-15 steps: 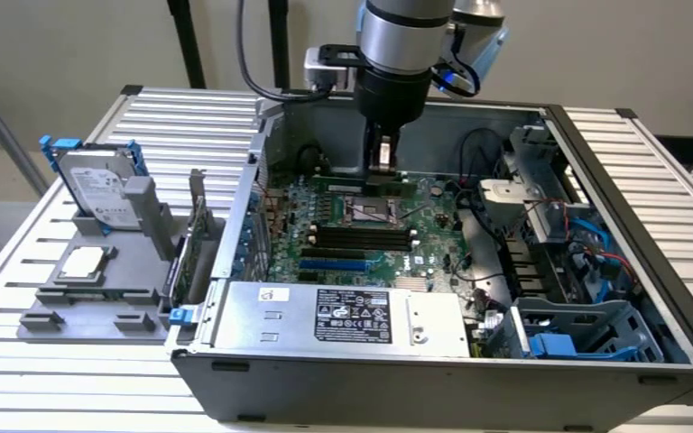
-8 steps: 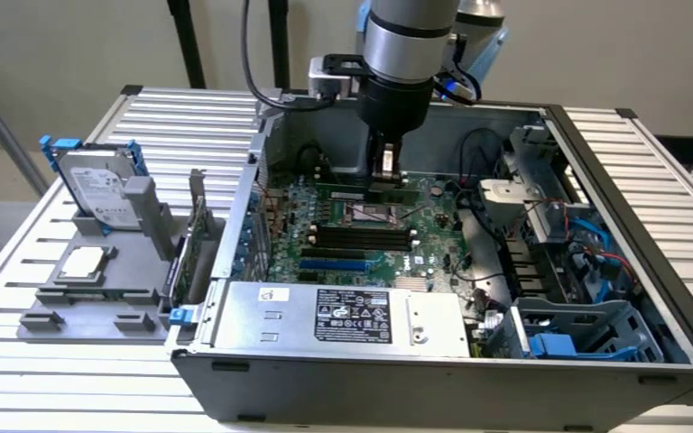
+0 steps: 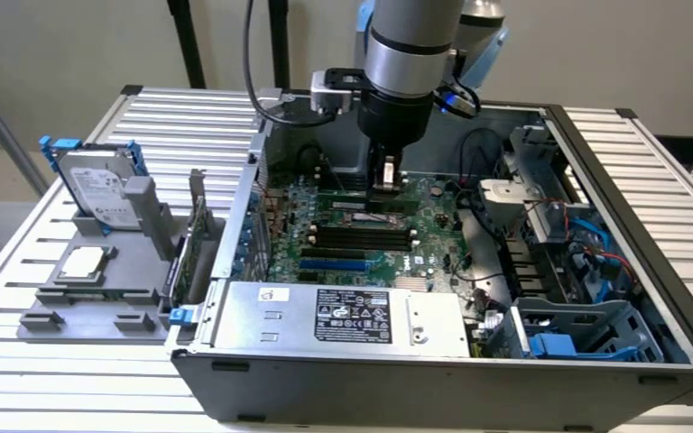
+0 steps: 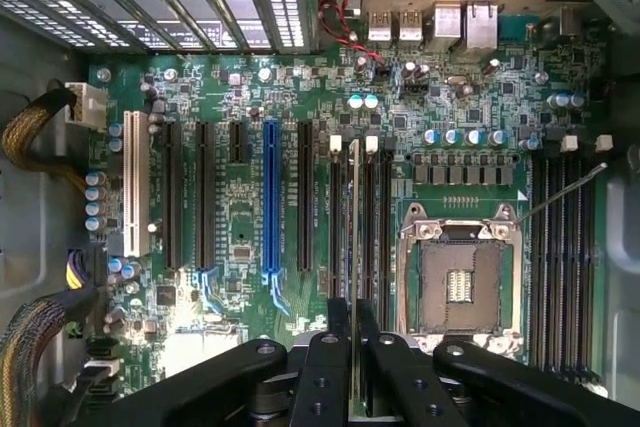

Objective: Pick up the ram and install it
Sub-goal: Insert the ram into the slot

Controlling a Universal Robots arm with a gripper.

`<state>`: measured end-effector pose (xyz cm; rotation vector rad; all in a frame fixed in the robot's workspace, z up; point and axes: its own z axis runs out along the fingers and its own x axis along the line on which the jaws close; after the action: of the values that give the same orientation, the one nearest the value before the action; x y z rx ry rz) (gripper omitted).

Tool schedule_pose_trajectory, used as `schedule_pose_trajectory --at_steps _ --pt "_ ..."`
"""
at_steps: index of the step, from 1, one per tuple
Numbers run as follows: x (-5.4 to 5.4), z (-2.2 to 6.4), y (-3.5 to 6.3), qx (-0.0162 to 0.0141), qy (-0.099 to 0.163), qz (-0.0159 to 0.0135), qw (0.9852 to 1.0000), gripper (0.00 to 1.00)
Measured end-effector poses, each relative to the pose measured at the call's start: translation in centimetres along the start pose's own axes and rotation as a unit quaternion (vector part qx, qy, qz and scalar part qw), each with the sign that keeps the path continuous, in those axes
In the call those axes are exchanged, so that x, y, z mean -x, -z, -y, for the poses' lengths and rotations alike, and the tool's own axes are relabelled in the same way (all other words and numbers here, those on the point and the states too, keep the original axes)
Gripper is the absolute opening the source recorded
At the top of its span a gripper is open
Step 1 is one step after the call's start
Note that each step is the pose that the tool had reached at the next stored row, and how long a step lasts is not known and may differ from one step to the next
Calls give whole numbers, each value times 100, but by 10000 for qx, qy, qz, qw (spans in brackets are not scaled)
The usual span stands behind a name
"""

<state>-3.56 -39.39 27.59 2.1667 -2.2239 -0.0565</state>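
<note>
Gripper point(image 4: 354, 347) is pinching the ram point(image 4: 355, 247) edge-on, fingers nearly closed; stick's long axis is running parallel to the memory slots point(image 4: 372, 227) directly beneath it.

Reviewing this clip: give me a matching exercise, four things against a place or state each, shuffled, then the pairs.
1. ram
2. gripper
3. hard drive
4. processor socket

A. standing in the grey holder outside the case
B. edge-on over the memory slots
C. open and empty
D. shut on the ram

Pairs: 1-B, 2-D, 3-A, 4-C
</note>
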Motion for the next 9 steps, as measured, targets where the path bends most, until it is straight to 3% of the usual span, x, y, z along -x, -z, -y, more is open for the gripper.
schedule_pose_trajectory --at_steps 9 --pt "-35 9 -159 0 0 -1 10000 14"
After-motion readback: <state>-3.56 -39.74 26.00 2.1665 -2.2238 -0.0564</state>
